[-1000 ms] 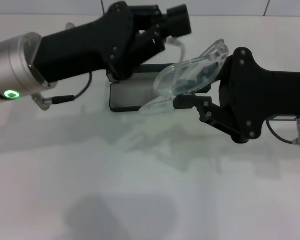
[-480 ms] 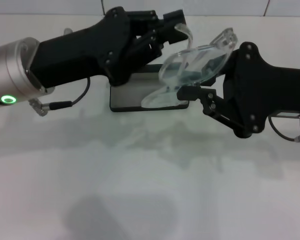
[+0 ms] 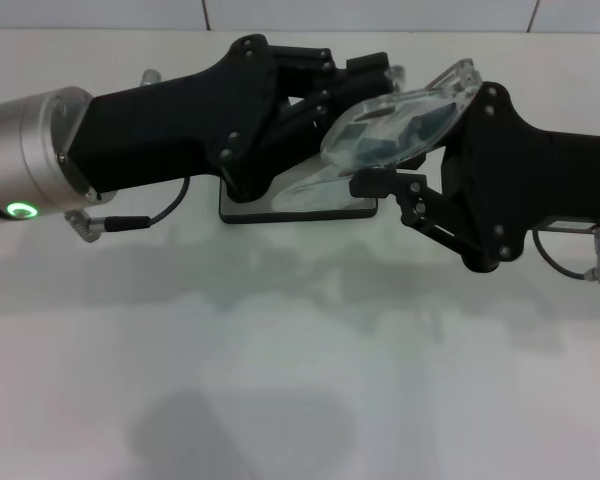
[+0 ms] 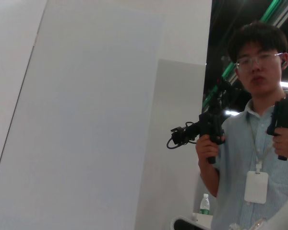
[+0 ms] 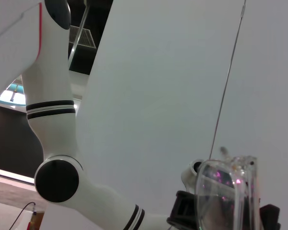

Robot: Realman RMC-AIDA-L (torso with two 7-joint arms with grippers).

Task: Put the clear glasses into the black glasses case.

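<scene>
The black glasses case (image 3: 315, 205) lies open on the white table, its grey lining showing beneath both arms. Above it hang the clear glasses (image 3: 405, 118), tilted with one end raised to the right. My right gripper (image 3: 377, 184) comes in from the right and is shut on their lower edge; the lens also shows in the right wrist view (image 5: 225, 191). From the left, my left gripper (image 3: 365, 75) reaches over the case and meets the thin clear arm at the far side of the glasses. Much of the case is hidden by the left arm.
A thin cable (image 3: 145, 212) loops below the left arm. The table (image 3: 280, 380) stretches bare in front, with a tiled wall behind. The left wrist view looks away at a wall and a person (image 4: 257, 143).
The glasses have stayed at about the same height above the case. My left gripper has moved right and closed in on them. The right gripper has barely moved.
</scene>
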